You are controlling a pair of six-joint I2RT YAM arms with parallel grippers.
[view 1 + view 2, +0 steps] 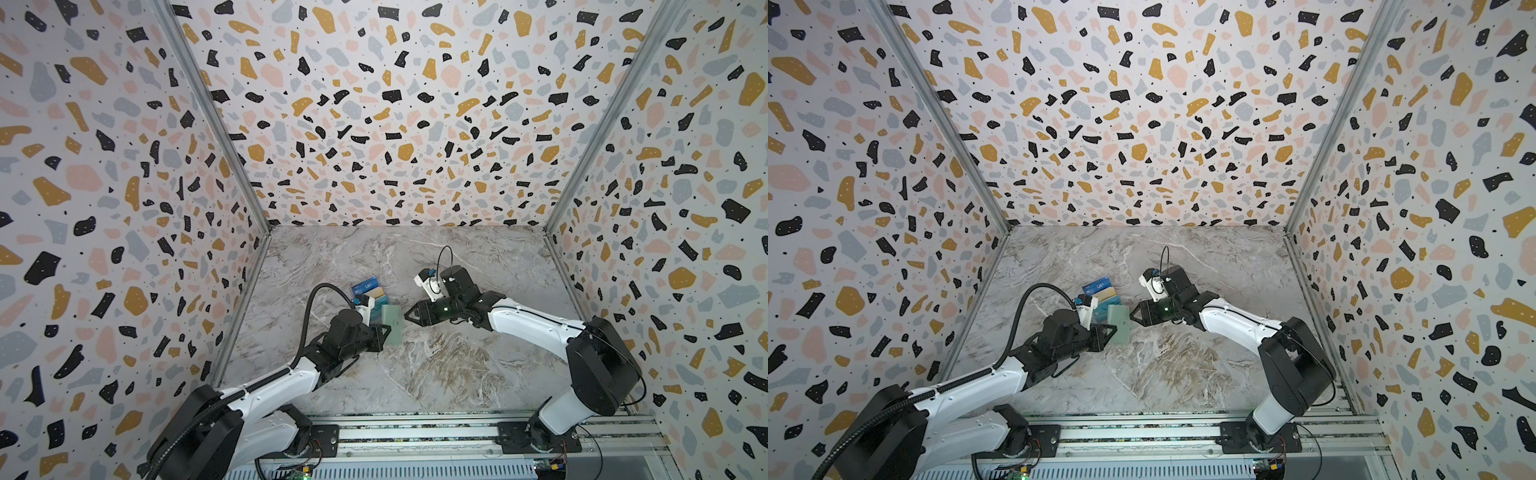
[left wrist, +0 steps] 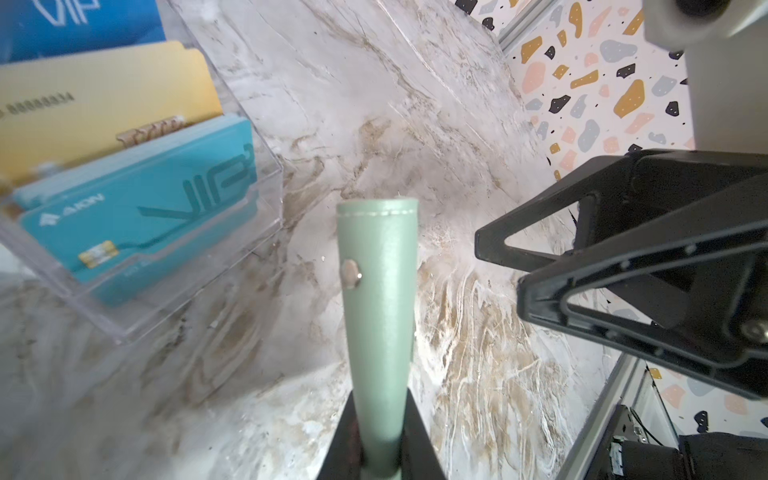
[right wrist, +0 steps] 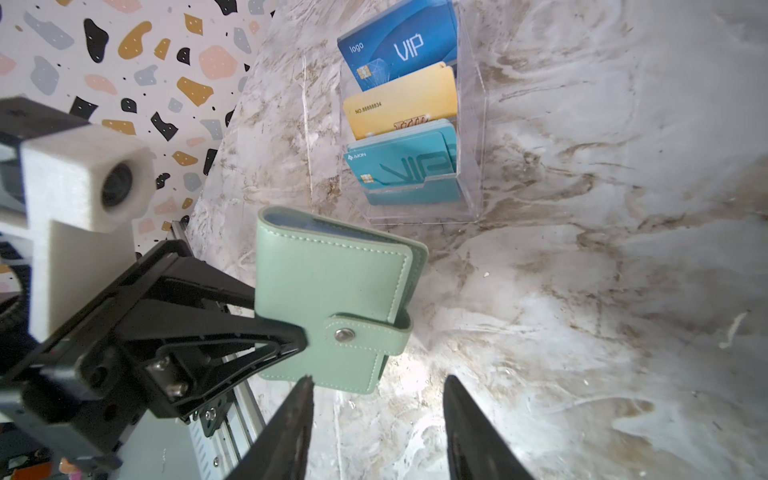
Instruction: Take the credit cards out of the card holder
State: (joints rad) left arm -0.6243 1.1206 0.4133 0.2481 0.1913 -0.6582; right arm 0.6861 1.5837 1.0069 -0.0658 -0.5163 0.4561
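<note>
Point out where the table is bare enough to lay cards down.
Bare marble: the wide middle stretch of table running toward the front rail, and the far strip along the back wall. Crowded: left of centre, where the clear stand, the card holder in the left gripper and the open right gripper bunch together.

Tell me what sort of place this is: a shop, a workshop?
Most likely a robot test booth: a left arm and right arm mounted on one metal rail, terrazzo-patterned panels walling a marble-print tabletop, with props: a mint-green card holder and clear card stand.
</note>
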